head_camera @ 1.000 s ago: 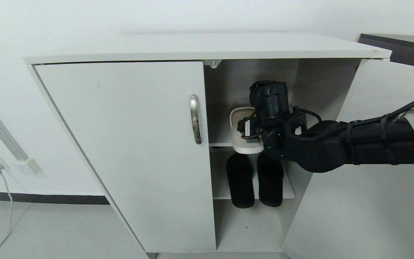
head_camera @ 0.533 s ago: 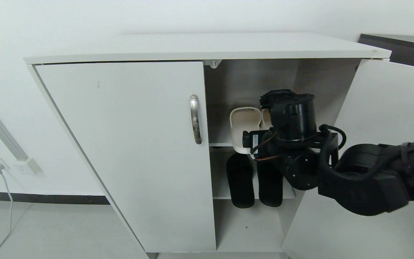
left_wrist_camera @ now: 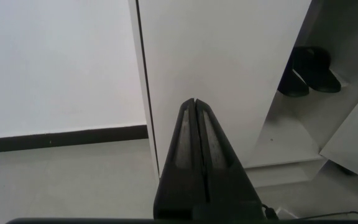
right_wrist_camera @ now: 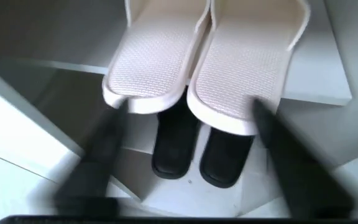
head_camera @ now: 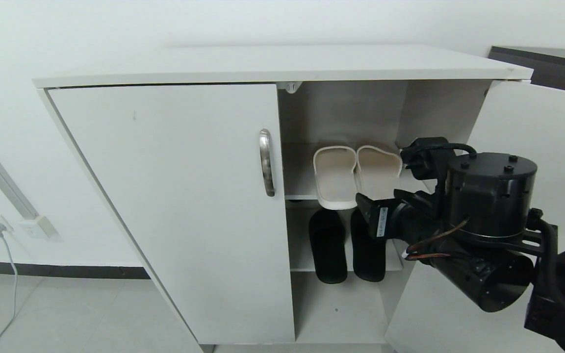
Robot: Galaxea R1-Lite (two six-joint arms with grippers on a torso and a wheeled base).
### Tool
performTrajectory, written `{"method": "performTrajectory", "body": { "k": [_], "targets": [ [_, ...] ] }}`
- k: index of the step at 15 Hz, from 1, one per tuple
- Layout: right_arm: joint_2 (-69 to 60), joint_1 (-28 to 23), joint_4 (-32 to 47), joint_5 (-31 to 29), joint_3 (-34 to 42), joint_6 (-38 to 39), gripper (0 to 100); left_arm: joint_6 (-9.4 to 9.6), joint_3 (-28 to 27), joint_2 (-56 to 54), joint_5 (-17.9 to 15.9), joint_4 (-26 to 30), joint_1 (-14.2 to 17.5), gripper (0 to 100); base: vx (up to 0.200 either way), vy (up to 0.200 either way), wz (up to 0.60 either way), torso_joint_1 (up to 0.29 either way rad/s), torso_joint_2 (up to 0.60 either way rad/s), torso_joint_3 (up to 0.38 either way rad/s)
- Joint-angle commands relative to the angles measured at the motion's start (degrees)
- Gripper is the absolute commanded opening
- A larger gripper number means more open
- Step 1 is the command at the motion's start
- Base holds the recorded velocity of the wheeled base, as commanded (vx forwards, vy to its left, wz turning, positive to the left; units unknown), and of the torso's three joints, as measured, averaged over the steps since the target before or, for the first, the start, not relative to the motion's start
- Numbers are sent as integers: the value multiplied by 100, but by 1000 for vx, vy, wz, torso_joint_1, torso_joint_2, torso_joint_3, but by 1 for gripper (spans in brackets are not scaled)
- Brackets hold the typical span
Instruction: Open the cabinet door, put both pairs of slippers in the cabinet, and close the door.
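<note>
The white cabinet has its left door (head_camera: pixel 174 196) closed and its right door (head_camera: pixel 532 137) swung open. A pair of white slippers (head_camera: pixel 336 176) lies side by side on the upper shelf, heels at the shelf's front edge. A pair of black slippers (head_camera: pixel 329 245) lies on the shelf below. My right arm (head_camera: pixel 488 206) hangs in front of the open door, outside the cabinet. In the right wrist view my right gripper (right_wrist_camera: pixel 188 111) is open, its fingers spread either side of the white slippers (right_wrist_camera: pixel 154 68) and black slippers (right_wrist_camera: pixel 176 149), touching neither. My left gripper (left_wrist_camera: pixel 194 106) is shut and empty, low before the closed door.
A metal handle (head_camera: pixel 266 162) runs down the closed door's inner edge. The bottom compartment (head_camera: pixel 336 304) holds nothing. A wall socket with a cable (head_camera: pixel 0 228) sits low on the left. A dark surface (head_camera: pixel 547 63) lies behind the open door.
My right arm has drawn back out of the upper shelf, rightward and toward the camera, uncovering both white slippers on the shelf. The slippers and doors stayed put.
</note>
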Motion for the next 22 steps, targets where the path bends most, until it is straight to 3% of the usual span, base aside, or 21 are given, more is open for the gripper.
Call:
{"method": "performTrajectory", "body": {
  "k": [1, 9, 22],
  "targets": [
    [-60, 27, -33, 3, 120, -9, 0, -5, 2, 7, 7, -1, 1, 0, 0, 0, 0, 0, 0, 0],
    [1, 168, -33, -6, 217, 0, 0, -5, 2, 7, -2, 8, 1, 0, 0, 0, 0, 0, 0, 0],
    [212, 159, -51, -41, 366, 0, 0, 4, 2, 7, -2, 8, 1, 0, -200, 0, 0, 3, 2, 4]
  ]
}}
